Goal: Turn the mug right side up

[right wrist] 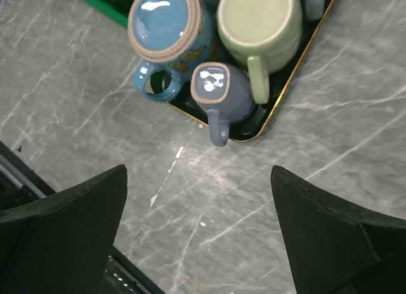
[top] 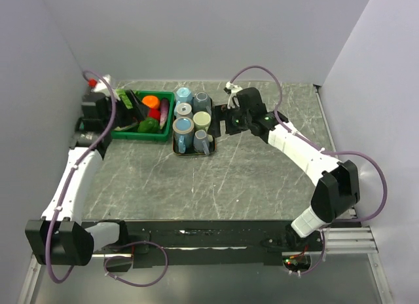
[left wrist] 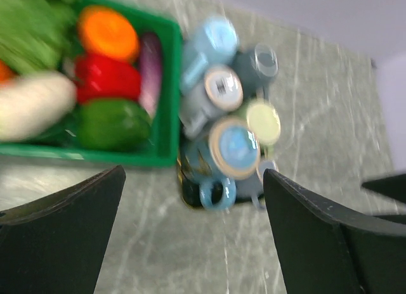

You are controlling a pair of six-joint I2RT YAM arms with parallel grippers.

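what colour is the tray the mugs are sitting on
The tray is black with a thin gold rim. It shows best in the right wrist view.

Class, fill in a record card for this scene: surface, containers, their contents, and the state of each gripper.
surface: grey veined table
containers: green crate and black tray, side by side
crate contents: vegetables
tray contents: about six mugs, crowded together
nearest mugs: blue mug, which looks base-up; green mug; small grey mug at the tray's corner
left gripper: open, empty, near the crate
right gripper: open, empty, beside the tray
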